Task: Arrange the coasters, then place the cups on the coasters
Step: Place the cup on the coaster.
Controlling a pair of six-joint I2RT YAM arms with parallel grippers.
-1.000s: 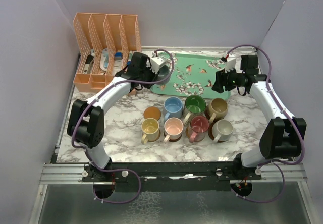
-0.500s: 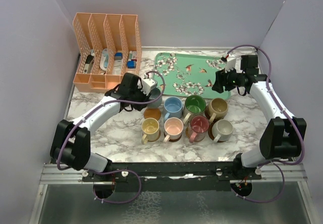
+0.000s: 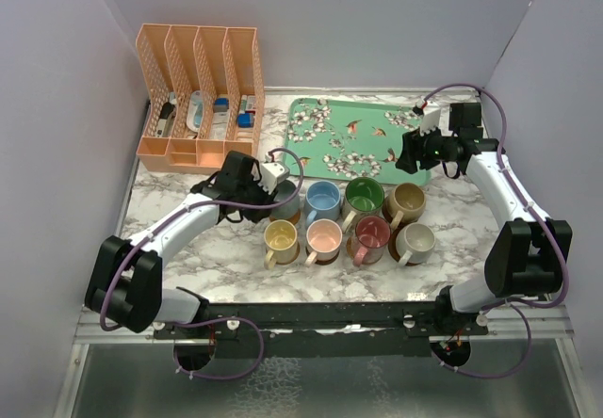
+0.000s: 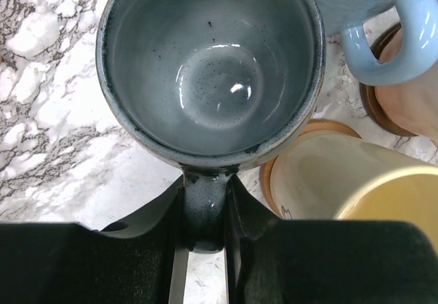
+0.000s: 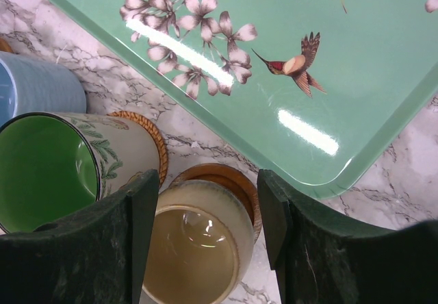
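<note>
At the left wrist, end effector clamps grey mug handle, unseen overhead.

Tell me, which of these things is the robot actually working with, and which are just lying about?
Part of the job:
grey mug, held by its handle in the left gripper
seven more mugs in two rows
round coasters showing under several of them

Just lying about:
teal floral tray
orange file rack holding odds and ends
</note>
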